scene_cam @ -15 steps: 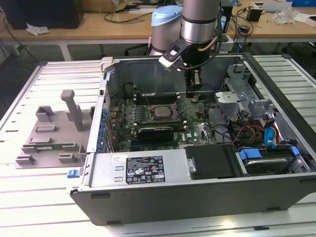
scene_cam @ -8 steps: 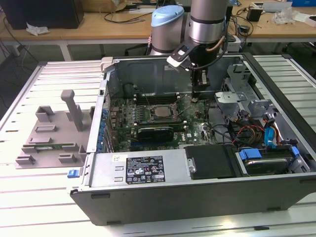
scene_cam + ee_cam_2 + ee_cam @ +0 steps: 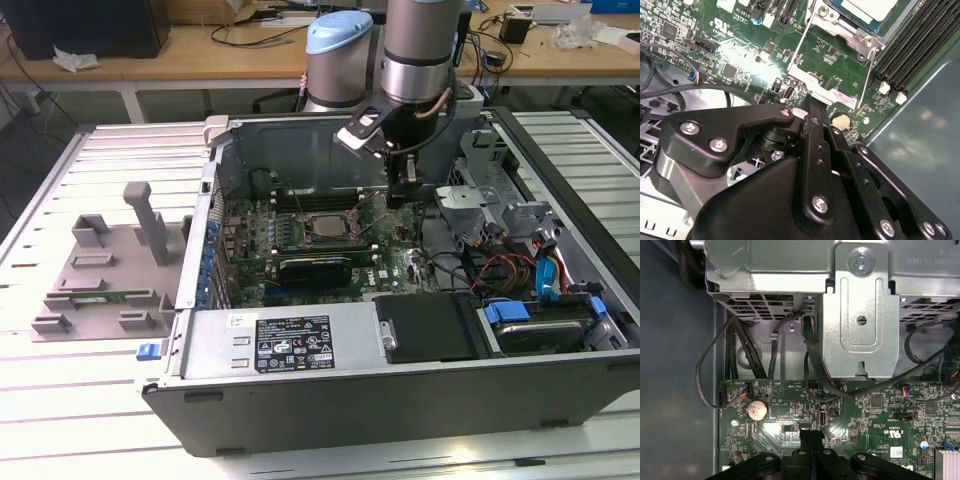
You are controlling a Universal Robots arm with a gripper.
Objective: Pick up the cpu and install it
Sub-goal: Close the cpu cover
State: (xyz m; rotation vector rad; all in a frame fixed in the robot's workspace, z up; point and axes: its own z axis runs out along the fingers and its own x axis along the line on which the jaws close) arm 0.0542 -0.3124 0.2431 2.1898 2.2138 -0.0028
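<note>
jaws closed, holding nothing, low over motherboard [image 3: 875,415] near coin cell [image 3: 757,410] | cpu [image 3: 867,7] lying in socket [image 3: 840,27], apart from jaws | computer case [image 3: 300,405] on tabletop [image 3: 80,420]

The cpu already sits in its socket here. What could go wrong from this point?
The tool hangs low over the motherboard, close to the coin cell; a slip could strike them. Black cables run nearby and might snag it. The socket lever beside the cpu stands raised, so the chip seems unclamped and could shift.
</note>
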